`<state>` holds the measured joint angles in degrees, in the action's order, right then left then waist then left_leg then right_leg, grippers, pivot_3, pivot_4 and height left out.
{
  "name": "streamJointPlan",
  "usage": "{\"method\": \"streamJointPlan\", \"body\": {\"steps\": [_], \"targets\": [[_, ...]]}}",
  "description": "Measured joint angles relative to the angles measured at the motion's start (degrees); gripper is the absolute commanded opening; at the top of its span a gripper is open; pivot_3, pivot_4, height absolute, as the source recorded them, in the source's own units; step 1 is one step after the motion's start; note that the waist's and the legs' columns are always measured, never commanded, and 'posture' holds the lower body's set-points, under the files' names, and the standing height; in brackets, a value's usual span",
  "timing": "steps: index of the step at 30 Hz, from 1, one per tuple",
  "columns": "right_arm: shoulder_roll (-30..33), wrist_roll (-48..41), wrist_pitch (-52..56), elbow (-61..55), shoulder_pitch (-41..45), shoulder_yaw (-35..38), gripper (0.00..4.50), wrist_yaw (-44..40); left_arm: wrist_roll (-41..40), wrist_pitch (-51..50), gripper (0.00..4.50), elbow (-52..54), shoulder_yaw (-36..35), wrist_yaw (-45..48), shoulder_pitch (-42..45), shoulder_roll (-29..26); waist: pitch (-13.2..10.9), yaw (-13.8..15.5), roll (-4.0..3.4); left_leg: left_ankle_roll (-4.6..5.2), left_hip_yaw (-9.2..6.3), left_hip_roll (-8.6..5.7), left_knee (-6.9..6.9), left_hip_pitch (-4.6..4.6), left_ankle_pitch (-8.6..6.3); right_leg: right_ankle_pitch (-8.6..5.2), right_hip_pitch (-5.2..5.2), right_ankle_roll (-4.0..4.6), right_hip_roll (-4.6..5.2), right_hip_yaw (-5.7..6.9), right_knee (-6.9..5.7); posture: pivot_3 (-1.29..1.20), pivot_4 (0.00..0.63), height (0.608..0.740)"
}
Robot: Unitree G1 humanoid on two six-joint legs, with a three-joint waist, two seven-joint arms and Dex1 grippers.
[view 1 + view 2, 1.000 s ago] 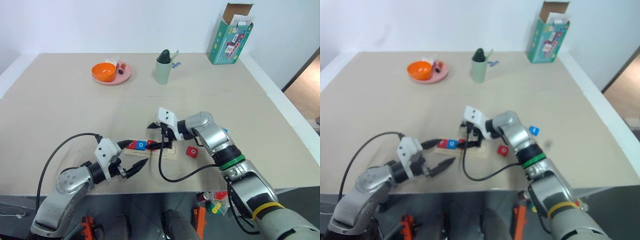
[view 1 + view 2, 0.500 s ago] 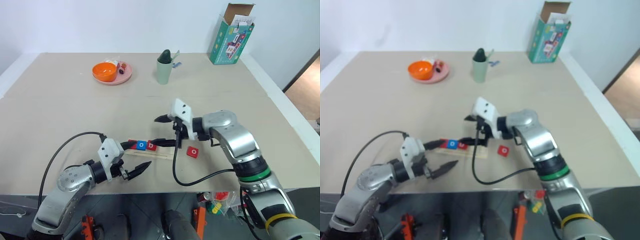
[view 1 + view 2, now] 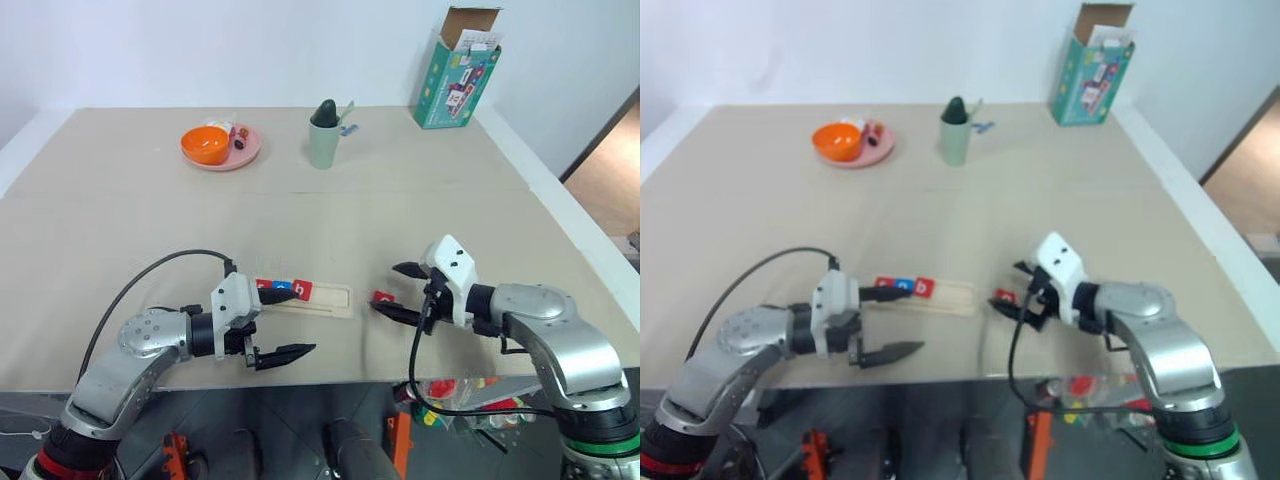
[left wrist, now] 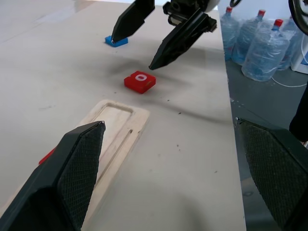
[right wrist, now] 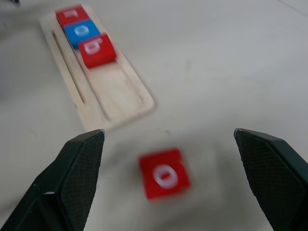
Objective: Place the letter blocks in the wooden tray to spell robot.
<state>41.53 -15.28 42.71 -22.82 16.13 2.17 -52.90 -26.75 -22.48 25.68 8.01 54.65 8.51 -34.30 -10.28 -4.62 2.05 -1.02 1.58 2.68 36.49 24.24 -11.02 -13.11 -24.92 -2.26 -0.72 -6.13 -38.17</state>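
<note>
Both head views look forward and down from the near edge of the surface [image 3: 120, 230] to its far edge. Each wrist view sits low and close over the surface near that edge, the two facing each other; both share the wooden tray [image 5: 115, 91] and the red o block [image 4: 140, 81].

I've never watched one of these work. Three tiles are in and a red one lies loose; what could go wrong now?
The red o tile lies flat on the table, so the right tool's open fingers might push it instead of lifting it. Setting it into the wooden tray could also bump the b tile askew.
</note>
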Motion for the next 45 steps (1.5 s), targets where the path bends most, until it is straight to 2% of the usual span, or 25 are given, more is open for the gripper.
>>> {"method": "streamJointPlan", "body": {"steps": [5,11,23,24,26,27,33,40,45], "targets": [[2.99,0.04,-5.25,7.48,1.73,-2.29,4.46,-3.84,0.01,0.01,4.50,-0.44,0.51,0.57,-0.02,0.03,0.00,0.02,0.00,0.03,0.02,-0.01,0.01,0.00,0.02,0.01,0.00,0.00,0.00,-0.03,0.00,0.00,0.150,0.740],[4.65,0.05,-8.97,11.24,3.30,-6.00,4.46,-8.21,0.40,0.03,4.50,-0.28,0.51,-0.52,-1.60,-0.08,0.00,0.10,0.00,0.03,-0.02,0.00,-0.05,0.04,0.01,0.01,-0.01,-0.12,-0.01,-0.01,0.00,0.00,0.150,0.740],[2.44,0.96,-11.72,16.32,4.75,-8.95,4.46,-7.73,0.58,-0.07,4.50,1.68,0.52,-3.34,-3.60,-0.10,0.00,0.19,0.00,0.03,-0.01,-0.02,0.06,0.05,0.02,0.03,0.01,-0.07,0.00,-0.03,-0.01,0.00,0.150,0.740],[2.05,1.08,-12.03,17.03,4.82,-9.12,4.07,-7.61,0.71,-0.07,4.50,1.75,0.53,-3.60,-3.59,-0.09,0.00,0.20,0.00,0.03,-0.01,-0.02,0.06,0.05,0.02,0.03,0.01,-0.07,0.01,-0.03,0.00,0.00,0.150,0.740],[1.81,1.20,-12.19,17.77,5.04,-9.12,3.66,-7.32,0.89,-0.07,4.50,1.76,0.53,-3.99,-3.58,-0.09,0.00,0.20,0.00,0.03,0.00,-0.02,0.06,0.06,0.02,0.04,0.01,-0.09,0.01,-0.04,0.00,0.00,0.150,0.740],[1.53,1.35,-12.48,18.22,5.29,-9.13,3.22,-7.05,0.92,-0.07,4.50,1.76,0.53,-4.18,-3.57,-0.09,0.00,0.19,0.00,0.03,-0.01,-0.01,0.06,0.06,0.02,0.05,0.01,-0.10,0.00,-0.03,0.00,0.00,0.150,0.740],[0.71,2.31,-13.02,19.71,6.37,-9.77,1.25,-6.50,1.16,-0.07,4.50,1.76,0.53,-4.35,-3.54,-0.08,0.00,0.20,0.00,0.03,-0.02,-0.01,0.05,0.06,0.02,0.06,0.01,-0.12,0.00,-0.02,-0.01,0.00,0.150,0.740],[0.48,1.52,-12.24,18.99,7.16,-9.82,1.19,-7.34,1.91,-0.03,4.50,1.75,0.53,-4.54,-3.61,-0.09,0.00,0.15,-0.01,0.03,0.00,-0.01,0.06,0.06,0.02,0.08,-0.01,-0.13,0.00,-0.04,-0.01,0.00,0.150,0.740],[-1.61,-0.85,-8.44,14.27,14.56,-11.53,1.19,-8.73,1.92,-0.03,4.50,1.73,0.43,-4.81,-3.85,-0.01,0.00,0.07,0.00,0.04,-0.04,0.04,0.06,0.02,0.02,0.15,0.00,-0.09,-0.07,-0.02,-0.02,0.00,0.150,0.740]]}}
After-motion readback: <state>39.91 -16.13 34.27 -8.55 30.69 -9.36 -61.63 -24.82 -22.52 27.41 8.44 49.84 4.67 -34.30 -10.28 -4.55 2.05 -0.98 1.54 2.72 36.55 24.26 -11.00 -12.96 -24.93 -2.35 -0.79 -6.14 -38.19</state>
